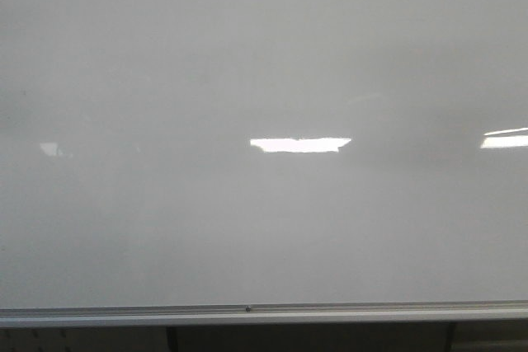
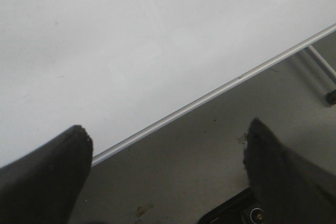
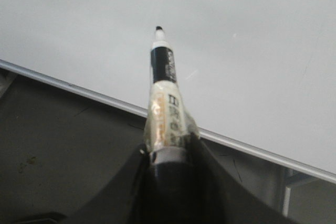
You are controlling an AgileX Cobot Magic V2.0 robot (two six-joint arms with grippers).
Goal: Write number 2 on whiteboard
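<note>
Black-tipped marker (image 3: 164,93): light, rigid, taped barrel; my right gripper (image 3: 168,182) is clamping it low, facing glossy whiteboard (image 1: 264,55); left gripper (image 2: 168,171) is gaping, holding nothing

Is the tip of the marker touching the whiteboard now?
Cannot tell. In the right wrist view the marker tip overlaps the whiteboard, but no view shows contact or gap.

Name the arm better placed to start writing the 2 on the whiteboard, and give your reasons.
Right. The right claw is shut on the marker, uncapped tip aimed at the whiteboard. The left claw is open and empty. The board shows no digit yet, only light reflections.
</note>
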